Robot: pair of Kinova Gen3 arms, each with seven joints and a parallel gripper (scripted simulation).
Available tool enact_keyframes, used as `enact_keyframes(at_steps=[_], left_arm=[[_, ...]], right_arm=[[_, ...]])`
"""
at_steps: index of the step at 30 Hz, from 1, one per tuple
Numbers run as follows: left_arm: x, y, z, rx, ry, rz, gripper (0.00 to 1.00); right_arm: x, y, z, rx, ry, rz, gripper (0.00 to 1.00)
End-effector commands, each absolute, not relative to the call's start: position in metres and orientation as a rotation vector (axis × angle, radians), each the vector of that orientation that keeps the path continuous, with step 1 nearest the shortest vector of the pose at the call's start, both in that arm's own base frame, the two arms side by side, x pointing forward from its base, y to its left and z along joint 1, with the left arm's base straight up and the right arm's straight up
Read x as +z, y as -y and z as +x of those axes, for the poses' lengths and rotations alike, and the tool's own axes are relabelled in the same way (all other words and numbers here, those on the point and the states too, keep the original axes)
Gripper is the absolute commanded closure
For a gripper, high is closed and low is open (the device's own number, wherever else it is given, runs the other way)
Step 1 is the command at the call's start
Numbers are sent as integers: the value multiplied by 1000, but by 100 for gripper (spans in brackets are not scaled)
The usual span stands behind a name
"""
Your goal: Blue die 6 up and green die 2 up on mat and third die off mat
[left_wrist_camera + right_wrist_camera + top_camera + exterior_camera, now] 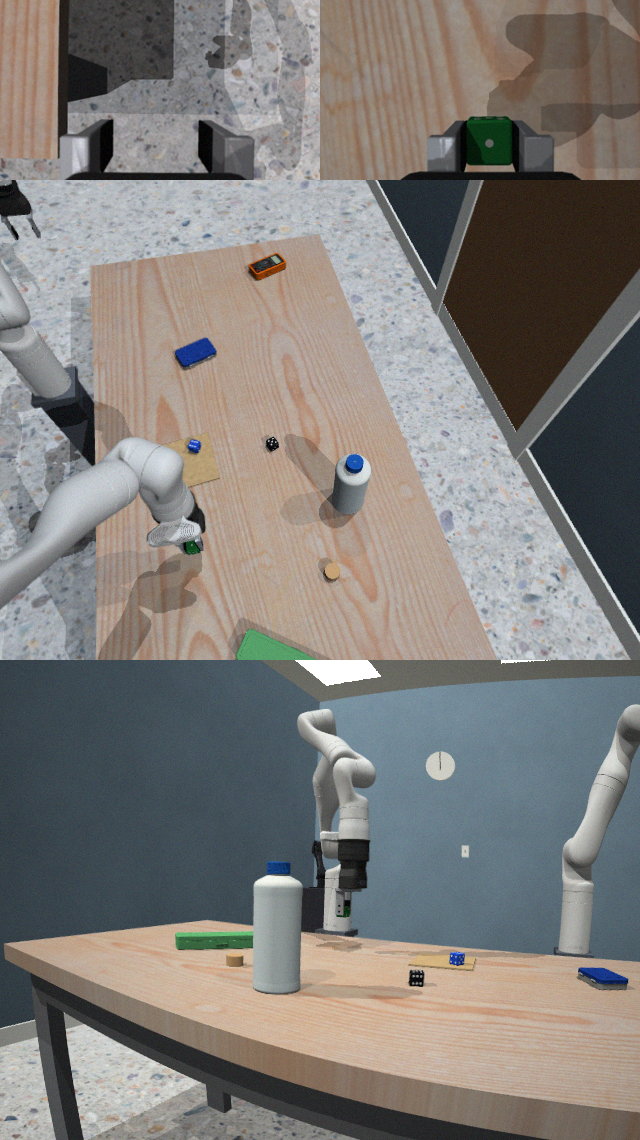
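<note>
The green die (192, 546) (346, 911) (489, 140) is held above the table in my right gripper (489, 138), which is shut on it. A one-pip face points toward the right wrist camera; a neighbouring face shows pips at a slant. The blue die (194, 445) (456, 958) sits flat on the tan mat (201, 470) (427, 962), near its edge; its top shows two rows of pips, seemingly 6. The black die (272, 444) (416, 977) sits on the wood off the mat. My left gripper (23, 227) (155, 138) is open and empty, off the table.
A white bottle (351, 487) (277, 939) stands upright. An orange disc (331, 571) (234, 959), a green case (273, 647) (214, 940), a blue box (195, 352) (602, 976) and an orange meter (267, 266) lie on the table. The right arm partly covers the mat in the top view.
</note>
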State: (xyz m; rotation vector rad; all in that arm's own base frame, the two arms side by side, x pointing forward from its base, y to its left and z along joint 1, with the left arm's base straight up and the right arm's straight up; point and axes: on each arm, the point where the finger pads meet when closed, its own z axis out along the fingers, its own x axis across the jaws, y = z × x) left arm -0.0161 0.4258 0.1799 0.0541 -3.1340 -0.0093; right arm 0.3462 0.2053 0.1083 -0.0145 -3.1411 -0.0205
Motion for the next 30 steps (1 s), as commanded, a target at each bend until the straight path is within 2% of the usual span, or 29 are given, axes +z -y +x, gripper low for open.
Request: enact_keyframes(at_steps=[1,11,13,28,30], left_arm=[[180,-425,-14,0,3141,50,0],[180,-425,-14,0,3141,50,0],[180,-425,-14,0,3141,50,0],[180,-425,-14,0,3141,50,0],[180,-425,-14,0,3141,50,0]], right_arm=[[108,-204,346,-64,3138,-14,51],[107,-203,346,-355,3119,-13,51],[107,-203,346,-355,3119,-13,51],[105,-198,346,-1054,2961,-14,51],[105,-198,346,-1054,2961,-14,51]])
